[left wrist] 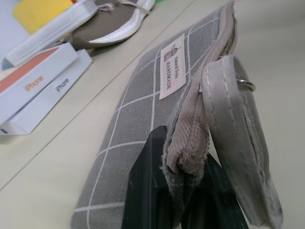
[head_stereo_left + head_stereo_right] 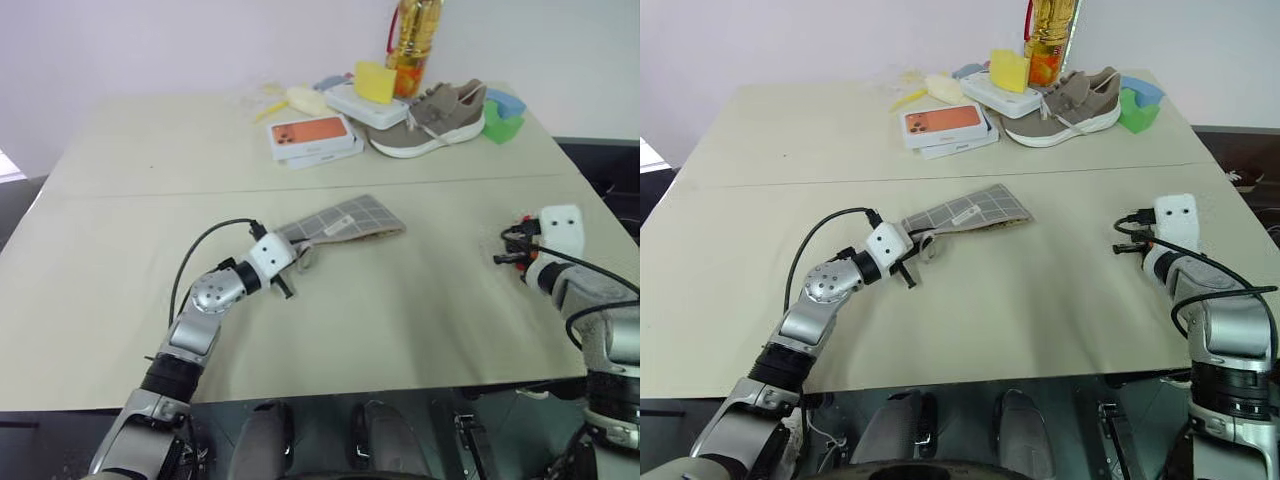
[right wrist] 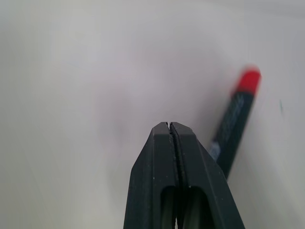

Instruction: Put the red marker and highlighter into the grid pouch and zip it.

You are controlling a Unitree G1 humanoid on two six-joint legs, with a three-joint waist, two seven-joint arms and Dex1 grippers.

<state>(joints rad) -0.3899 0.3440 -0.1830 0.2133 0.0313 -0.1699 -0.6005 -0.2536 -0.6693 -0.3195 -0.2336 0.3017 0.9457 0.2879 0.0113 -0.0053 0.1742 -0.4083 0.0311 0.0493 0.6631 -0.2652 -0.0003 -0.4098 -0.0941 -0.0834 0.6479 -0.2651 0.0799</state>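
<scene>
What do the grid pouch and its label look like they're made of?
Grid pouch: woven grey fabric, matte, with white grid lines and a ribbed, frayed-looking edge at the zipper. Label: smooth white, printed, probably cloth or paper; can't tell which.

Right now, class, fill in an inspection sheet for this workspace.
Surface: beige table, seam across it.
Job's things: pouch lying on table; marker lying loose beside right gripper.
Clutter: phone boxes, shoe, bottle, sponge at far edge.
Grippers: left gripper shut on pouch's end; right gripper shut, empty.
Cables: black loop at left wrist.
Surroundings: pale wall.
</scene>
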